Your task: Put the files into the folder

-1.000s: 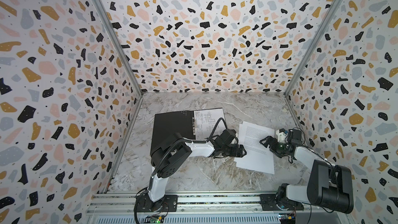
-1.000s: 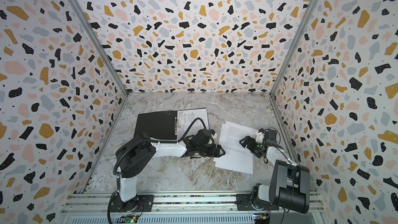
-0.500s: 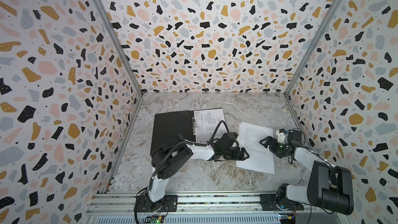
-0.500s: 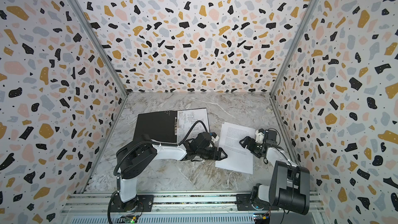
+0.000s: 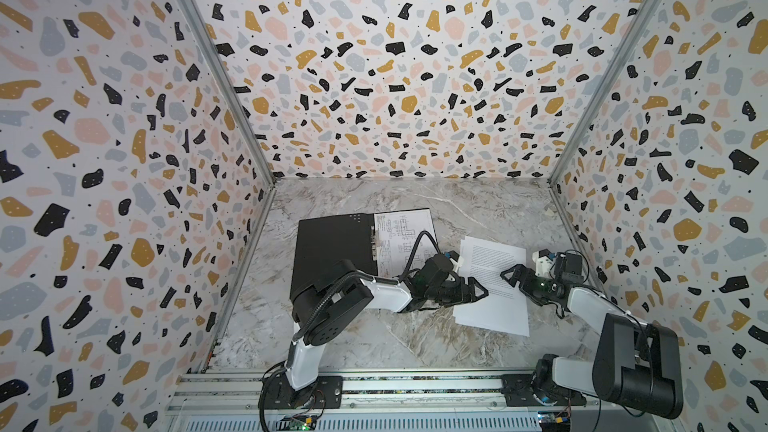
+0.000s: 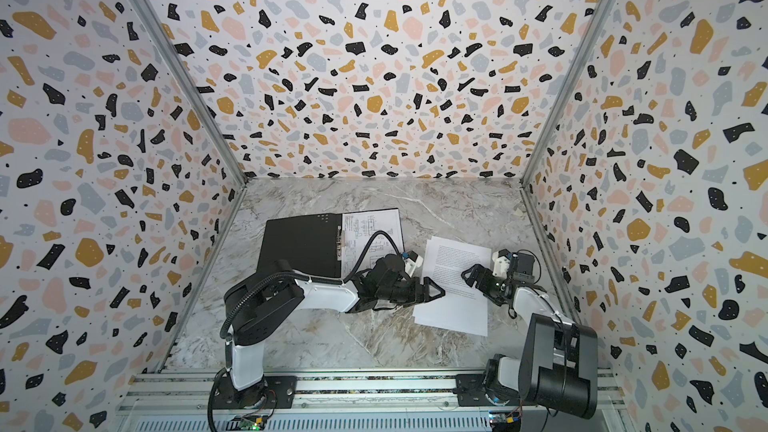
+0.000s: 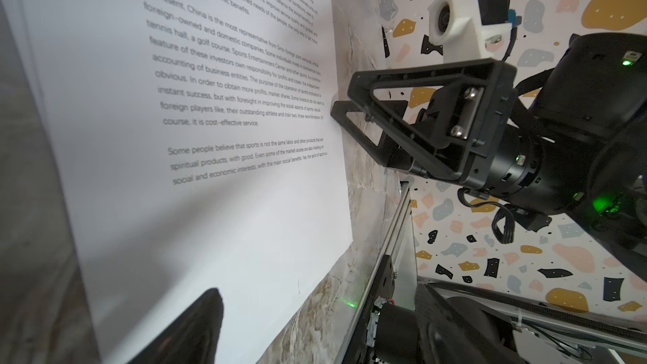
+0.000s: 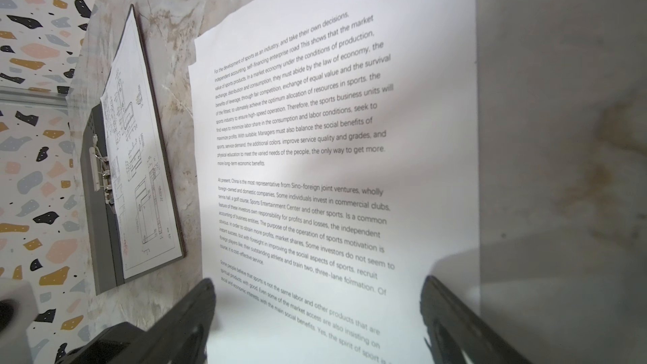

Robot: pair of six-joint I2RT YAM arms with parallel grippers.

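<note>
White text sheet (image 5: 492, 284): lies flat on the marble table (image 5: 374, 338), outside the folder (image 5: 332, 243), between my two claws.
Long axis of it: runs from the far side to the near side, a little slanted, with the near end more to my left.
Folder position: open with the black inside up, to the left of the text sheet, near it but not touching.
Diagram sheet (image 5: 401, 238): already on the right half of the folder, beside the metal clip (image 8: 101, 169).
Left claw (image 5: 478, 290): released, fingers wide and holding nothing, at the left long edge of the text sheet, between sheet and folder.
Right claw (image 5: 513, 280): also released and holding nothing, low at the right long edge. One finger (image 7: 345, 110) seems to touch this edge.
Way of the coming move: I judge the sheet must travel to the left, across its long axis, toward the folder.
Nearer arm: both are at the sheet, but the left one stands on the folder side.
</note>
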